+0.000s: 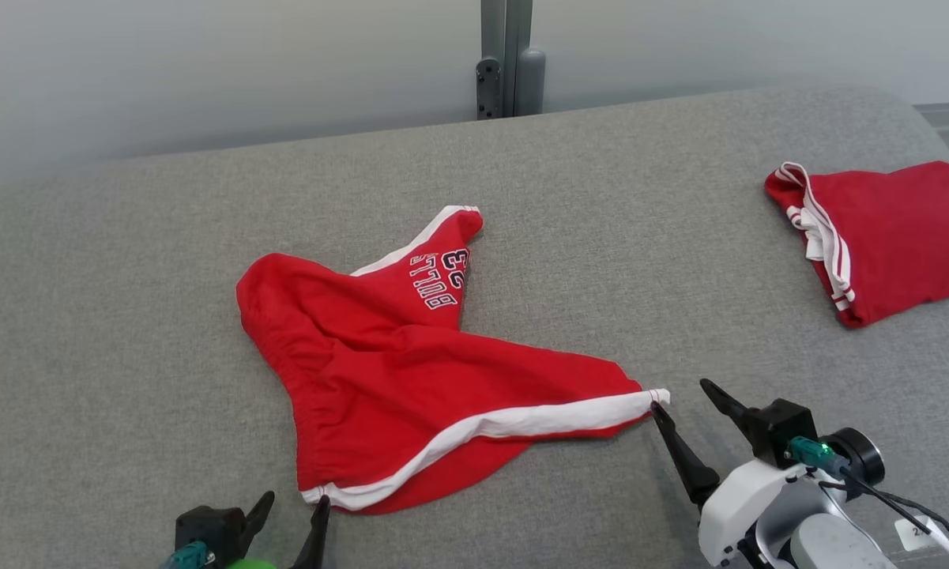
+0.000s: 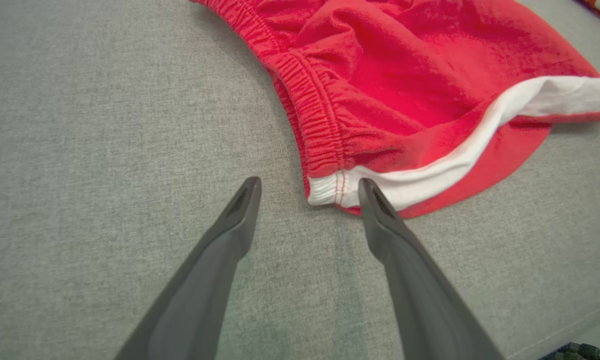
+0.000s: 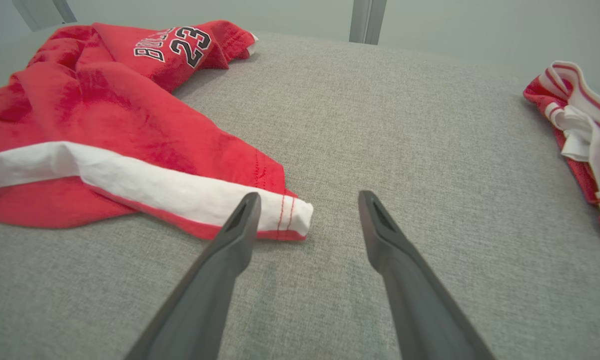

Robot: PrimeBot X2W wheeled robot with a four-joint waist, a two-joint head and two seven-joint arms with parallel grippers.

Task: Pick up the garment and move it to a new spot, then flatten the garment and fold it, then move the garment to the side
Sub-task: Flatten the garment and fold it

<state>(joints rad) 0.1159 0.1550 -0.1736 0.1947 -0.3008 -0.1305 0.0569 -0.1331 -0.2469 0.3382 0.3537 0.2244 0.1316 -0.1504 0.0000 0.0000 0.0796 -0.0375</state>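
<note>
The garment (image 1: 411, 371) is a pair of red shorts with a white side stripe and "BULLS 23" lettering, lying rumpled in the middle of the grey surface. My left gripper (image 1: 294, 510) is open at the waistband's near corner (image 2: 329, 189), which lies between the fingers, one fingertip (image 2: 367, 187) touching the white trim. My right gripper (image 1: 686, 395) is open at the white-striped leg hem (image 3: 285, 217); its left fingertip (image 3: 250, 202) overlaps the hem tip. Nothing is clamped in either gripper.
A second red garment (image 1: 885, 237) with white striped trim lies folded at the far right; it also shows as a red and white bundle (image 3: 582, 135) in the right wrist view. A grey post (image 1: 510, 59) stands behind the padded surface (image 1: 126, 316).
</note>
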